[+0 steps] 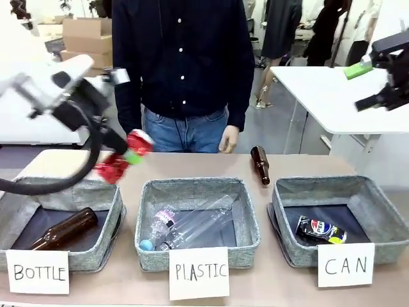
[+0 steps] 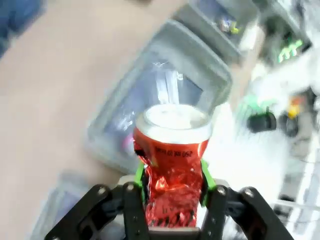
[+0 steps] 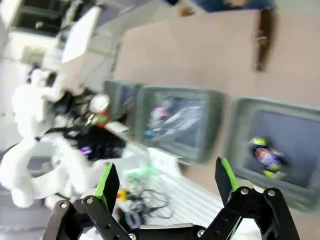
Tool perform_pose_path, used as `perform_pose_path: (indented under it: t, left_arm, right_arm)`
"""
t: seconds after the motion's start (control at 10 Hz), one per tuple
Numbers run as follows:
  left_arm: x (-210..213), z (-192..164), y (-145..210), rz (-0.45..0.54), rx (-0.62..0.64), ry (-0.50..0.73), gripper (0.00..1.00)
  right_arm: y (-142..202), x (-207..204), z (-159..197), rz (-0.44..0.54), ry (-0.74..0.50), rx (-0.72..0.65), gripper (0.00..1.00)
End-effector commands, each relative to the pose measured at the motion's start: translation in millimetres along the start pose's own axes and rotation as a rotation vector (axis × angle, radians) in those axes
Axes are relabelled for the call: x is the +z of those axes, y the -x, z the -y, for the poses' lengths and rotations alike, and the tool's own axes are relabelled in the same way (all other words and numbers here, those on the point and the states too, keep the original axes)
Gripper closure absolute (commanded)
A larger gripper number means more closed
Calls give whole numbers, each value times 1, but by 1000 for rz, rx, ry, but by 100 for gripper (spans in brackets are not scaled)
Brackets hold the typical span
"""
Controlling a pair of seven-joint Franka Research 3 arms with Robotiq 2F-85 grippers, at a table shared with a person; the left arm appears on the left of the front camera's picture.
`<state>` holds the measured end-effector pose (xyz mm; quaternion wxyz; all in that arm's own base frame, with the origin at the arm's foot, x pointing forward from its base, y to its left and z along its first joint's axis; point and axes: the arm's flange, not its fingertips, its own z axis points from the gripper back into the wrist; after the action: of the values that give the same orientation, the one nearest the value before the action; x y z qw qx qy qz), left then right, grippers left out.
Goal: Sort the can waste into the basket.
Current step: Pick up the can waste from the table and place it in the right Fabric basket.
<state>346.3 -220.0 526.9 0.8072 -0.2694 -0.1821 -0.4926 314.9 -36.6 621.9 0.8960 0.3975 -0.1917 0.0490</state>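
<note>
Left gripper (image 1: 131, 155) holds the red dented can (image 1: 120, 161) in the air, roughly over the far right corner of the BOTTLE bin (image 1: 96, 252), jaws pinching the crushed lower body. Step in hand, as I judge it, is the carry to the CAN basket (image 1: 383, 211) at far right. Do it well: cross high over the PLASTIC bin (image 1: 192, 188) and both rims. Release only above the dark lining, beside the Pepsi can (image 1: 321, 230) lying inside. Crumpled metal could slip, so a firm squeeze. Right gripper (image 1: 369, 86) hangs high near the right edge, close to that path, so mind it.

Views: the left wrist view shows the green pads (image 2: 139, 176) flat on either side of the crumpled part. The front view blurs that contact. A loose brown bottle (image 1: 260, 164) lies on the counter (image 1: 307, 163) behind the bins. The right wrist view shows its jaws spread wide and empty. From the front they probably look open, but it is hard to tell.
</note>
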Motion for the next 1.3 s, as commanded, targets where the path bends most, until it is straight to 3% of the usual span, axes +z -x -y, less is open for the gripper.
perform_pose_path:
  t: [0.0, 0.2, 0.4, 0.5, 0.6, 0.7, 0.9, 1.0, 1.2]
  left_arm:
    - [-57, 48, -75, 39, -115, 123, 57]
    - [-141, 96, -143, -45, -173, 90, 57]
    - [-222, 125, -194, 3, -242, 39, 57]
    - [-259, 129, -210, -7, -270, -12, 57]
    - [-277, 119, -223, -59, -184, -25, 57]
    - [-239, 131, -178, 15, -259, 74, 57]
    - [-239, 131, -178, 15, -259, 74, 57]
    - [-271, 120, -192, 5, -250, 42, 57]
    - [-290, 133, -207, 184, -344, 111, 57]
  right_arm:
    - [49, 93, 62, 110, 292, 12, 0]
    - [119, 153, 101, 180, 384, -192, 0]
    - [173, 142, 116, 26, 321, -237, 0]
    - [187, 127, 121, 78, 239, -234, 0]
    - [167, 168, 124, 113, 378, -225, 0]
    - [167, 168, 124, 113, 378, -225, 0]
    - [167, 168, 124, 113, 378, -225, 0]
    - [167, 168, 124, 113, 378, -225, 0]
    - [167, 168, 124, 113, 378, -225, 0]
